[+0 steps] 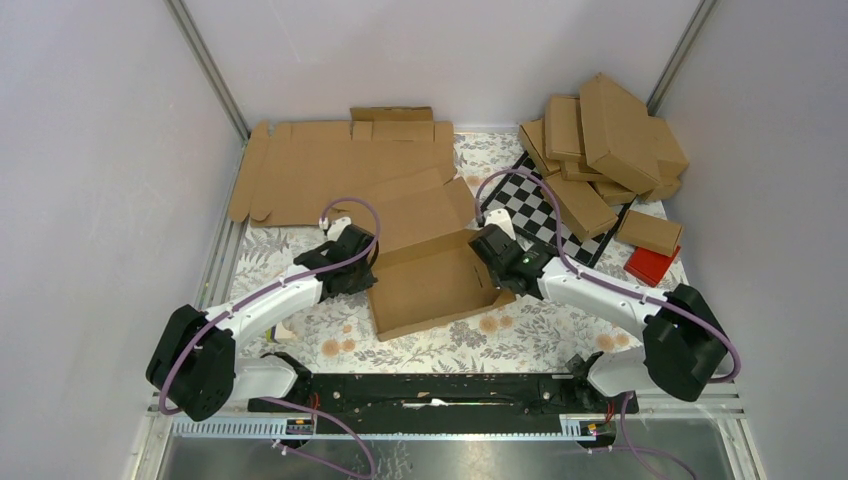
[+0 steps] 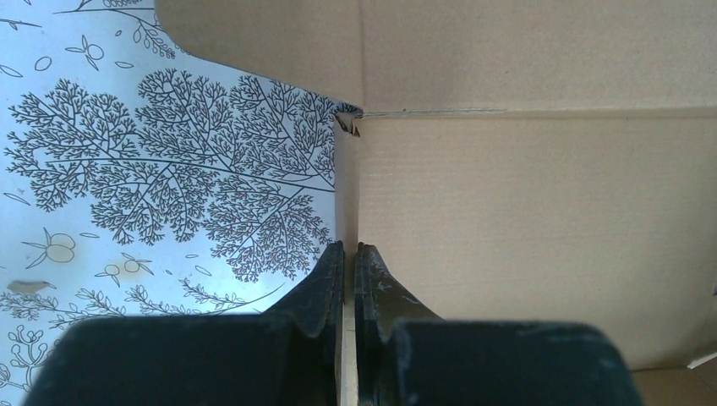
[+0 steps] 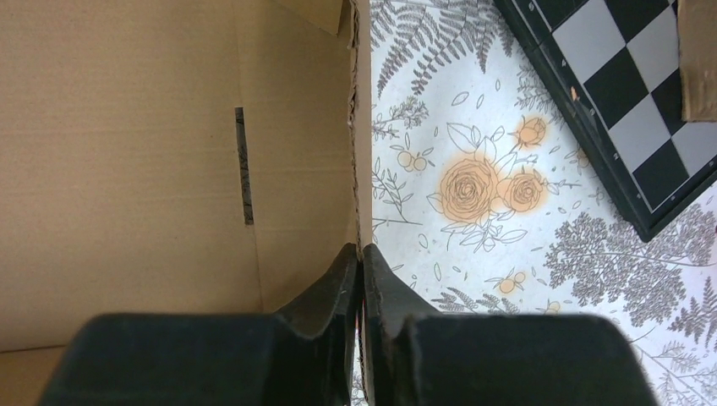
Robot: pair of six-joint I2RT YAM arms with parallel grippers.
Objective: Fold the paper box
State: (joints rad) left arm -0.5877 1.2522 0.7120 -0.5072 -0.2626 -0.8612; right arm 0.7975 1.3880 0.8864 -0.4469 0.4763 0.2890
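Where the left gripper [image 2: 350, 252] enters from the bottom of its wrist view, its two dark fingers are clenched on the thin upright edge of a side wall of the paper box [image 2: 524, 220], with the cardboard pinched between them. That wall runs straight up the frame from the fingertips to a creased corner. The box floor fills the right of the frame and the tree-printed tablecloth [image 2: 169, 186] fills the left.

The right gripper [image 3: 361, 254] is clamped the same way on the opposite side wall, whose ragged edge rises up the middle of its wrist view. The box interior, with a narrow slot [image 3: 243, 165] cut in it, lies to the left, and cloth with orange roses lies to the right.

In the overhead view the box sits at the centre of the frame, open-topped and slightly turned, between the two grippers. A wide panel reaches from its far side toward the top of the frame.

Beyond it, in the upper left, a large flat cardboard sheet [image 1: 330, 170] lies unfolded. A checkered board [image 1: 545, 215] lies right of centre, near the right gripper. A pile of folded brown boxes [image 1: 610, 140] sits on and behind the board in the upper right, and a red item [image 1: 652, 266] lies at the pile's lower edge.
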